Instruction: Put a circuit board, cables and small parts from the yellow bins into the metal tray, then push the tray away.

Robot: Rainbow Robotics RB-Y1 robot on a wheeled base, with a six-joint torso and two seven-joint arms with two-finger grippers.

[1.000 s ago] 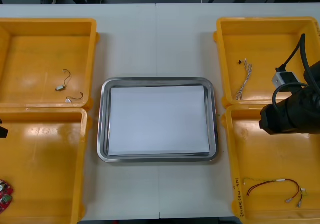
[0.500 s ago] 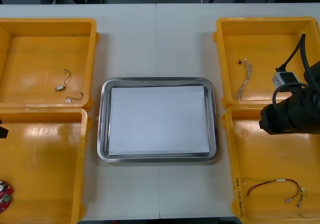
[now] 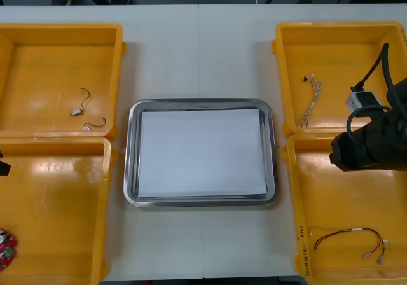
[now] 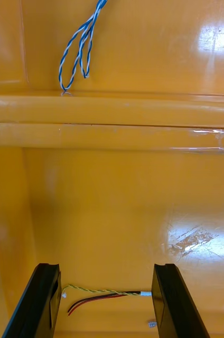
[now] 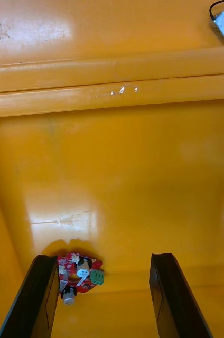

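Note:
The metal tray (image 3: 129, 170), white inside, lies at the table's middle with nothing in it. My left gripper (image 5: 104, 298) hangs open over the near left yellow bin (image 3: 57, 202); a round red circuit board (image 5: 79, 270) lies on the bin floor close to one finger (image 5: 39, 296), also seen as the board (image 3: 6, 247) at the picture's edge. My right gripper (image 4: 108, 303) is open above the near right bin (image 3: 346, 196), and the red and yellow cable (image 4: 99, 297) lies between its fingers, farther down. My right arm (image 3: 372, 146) covers that bin's far part.
The far left bin (image 3: 38, 75) holds two small metal parts (image 3: 77, 112) on black leads. A twisted blue and white cable (image 3: 310, 104) lies in the far right bin (image 3: 337, 62). Bin walls stand between near and far bins.

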